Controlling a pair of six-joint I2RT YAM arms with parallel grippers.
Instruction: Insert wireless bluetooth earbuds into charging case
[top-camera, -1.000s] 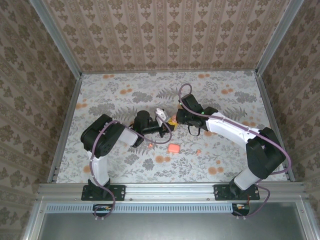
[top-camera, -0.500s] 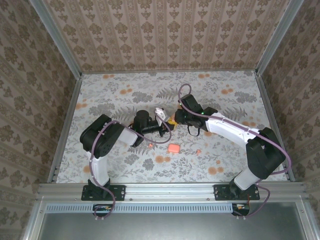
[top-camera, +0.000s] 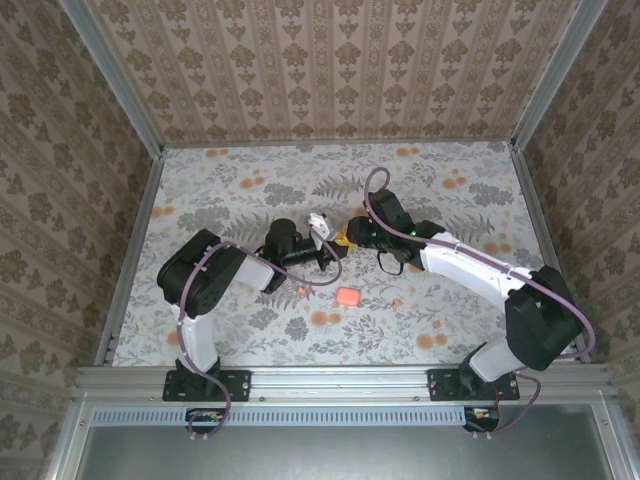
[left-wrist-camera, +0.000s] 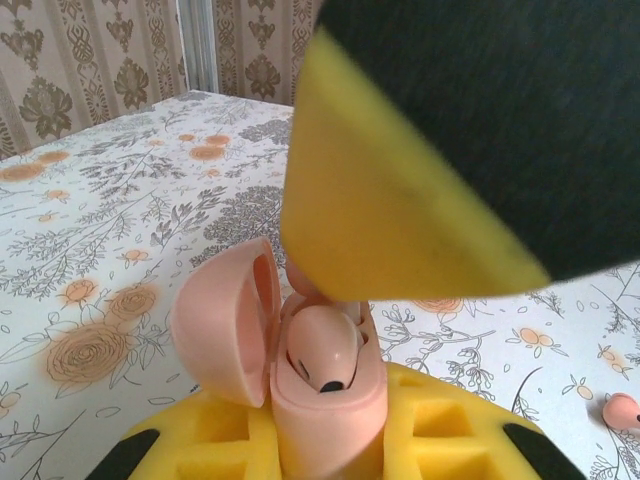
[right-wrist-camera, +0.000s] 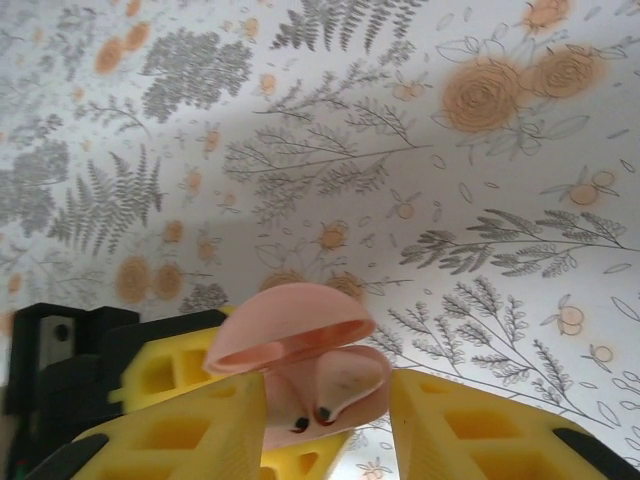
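Note:
In the left wrist view my left gripper (left-wrist-camera: 325, 445) is shut on the pink charging case (left-wrist-camera: 325, 410), which stands upright between its yellow pads with the lid (left-wrist-camera: 222, 322) swung open to the left. Two pink earbuds sit in the case. A yellow fingertip (left-wrist-camera: 400, 220) of the right gripper hangs just above it. In the right wrist view my right gripper (right-wrist-camera: 330, 430) stands open around the case (right-wrist-camera: 300, 405) and the seated earbuds (right-wrist-camera: 345, 380), under the lid (right-wrist-camera: 290, 330). A third earbud (left-wrist-camera: 622, 410) lies on the table. From above, the two grippers (top-camera: 328, 252) (top-camera: 348, 238) meet at mid-table.
An orange-pink rounded-square piece (top-camera: 348, 296) lies on the floral table just in front of the grippers, with a small orange nub (top-camera: 396, 302) to its right. Patterned walls and metal rails (top-camera: 130, 260) enclose the table on three sides.
The right gripper's jaws have spread apart around the case, and the right arm has shifted slightly. The left gripper has held the case still.

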